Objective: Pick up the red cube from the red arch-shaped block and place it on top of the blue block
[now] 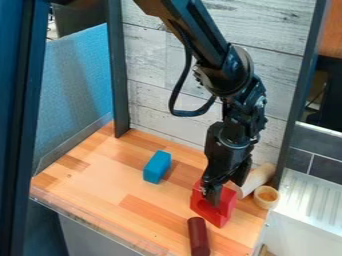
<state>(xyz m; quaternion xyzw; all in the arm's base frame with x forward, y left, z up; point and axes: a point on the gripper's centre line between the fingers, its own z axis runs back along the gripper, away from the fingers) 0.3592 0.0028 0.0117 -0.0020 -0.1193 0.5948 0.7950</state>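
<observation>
Nearest the camera, a dark red cylinder [198,237] lay on the wooden desk [143,215], close to its front edge. Just beyond it was a red block [222,219] with a curved hollow, standing toward the right side of the desk. The black gripper [226,190] pointed down at this block, its lower end overlapping the block's upper part; whether it was clamped on the block or merely around it, I could not tell. The arm [230,70] came in from the top edge.

Right behind the red block, a pale wooden cylinder [258,179] lay at a slant, and beside that, nearer the camera, was a small, light tan round piece [266,196] with an orange-brown top. A blue block [157,166] sat farther left, well apart from the red one. Whitewashed planks [150,60] rose behind the desk between dark posts, with a blue panel [77,85] at the left and a white ridged surface [310,200] at the right.
</observation>
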